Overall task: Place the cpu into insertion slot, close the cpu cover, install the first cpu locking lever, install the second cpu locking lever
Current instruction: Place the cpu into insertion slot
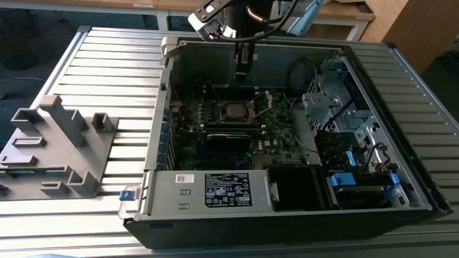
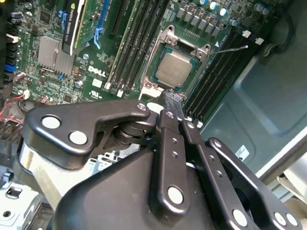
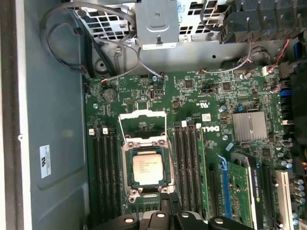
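The cpu (image 3: 148, 166) lies flat in its socket on the motherboard, silver top up, also seen as cpu (image 2: 173, 71) and cpu (image 1: 233, 110). The cpu cover (image 3: 142, 125) is swung open beside the socket, a silvery frame with a square opening. My gripper (image 1: 242, 74) hangs above the socket near the case's back wall. In the second wrist view the gripper (image 2: 172, 99) has its fingertips pressed together with nothing between them, just short of the chip's edge. A thin wire lever (image 2: 233, 47) sticks out beside the socket.
The open computer case (image 1: 154, 161) lies on a slatted metal table. Memory slots (image 3: 187, 158) flank the socket, with a finned heatsink (image 3: 249, 127) beyond. Loose cables (image 3: 120, 52) and a drive cage (image 1: 337, 107) crowd one side. A grey fixture (image 1: 57, 145) stands at the exterior view's left.
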You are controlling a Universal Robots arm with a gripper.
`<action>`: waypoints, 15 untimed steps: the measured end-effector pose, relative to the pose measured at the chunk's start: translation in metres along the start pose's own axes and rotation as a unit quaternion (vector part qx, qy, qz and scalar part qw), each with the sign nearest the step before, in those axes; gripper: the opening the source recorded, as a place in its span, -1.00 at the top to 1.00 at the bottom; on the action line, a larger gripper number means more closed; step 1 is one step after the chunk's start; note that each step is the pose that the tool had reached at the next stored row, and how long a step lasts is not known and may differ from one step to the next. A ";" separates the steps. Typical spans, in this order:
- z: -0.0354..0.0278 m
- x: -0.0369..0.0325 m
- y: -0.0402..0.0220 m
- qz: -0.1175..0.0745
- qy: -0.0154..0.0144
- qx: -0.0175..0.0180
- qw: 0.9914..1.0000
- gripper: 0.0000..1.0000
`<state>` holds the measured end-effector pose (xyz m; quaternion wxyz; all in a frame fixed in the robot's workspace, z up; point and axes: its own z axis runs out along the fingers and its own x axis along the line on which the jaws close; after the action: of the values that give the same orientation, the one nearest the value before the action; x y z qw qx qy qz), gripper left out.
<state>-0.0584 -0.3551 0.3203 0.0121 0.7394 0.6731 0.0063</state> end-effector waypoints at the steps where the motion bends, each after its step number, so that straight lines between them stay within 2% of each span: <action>1: 0.0016 0.0000 0.0000 0.000 0.000 0.000 1.000 0.79; 4: 0.0041 0.0000 -0.0001 0.000 0.001 0.000 1.000 0.79; 6: 0.0050 -0.0001 -0.0001 0.000 0.009 0.001 1.000 0.79; 9: 0.0067 -0.0001 -0.0002 0.000 0.010 0.001 1.000 0.79; 15: 0.0177 -0.0001 -0.0004 0.000 0.010 0.001 1.000 0.79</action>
<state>-0.0584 -0.3553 0.3027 0.0047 0.7395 0.6731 0.0129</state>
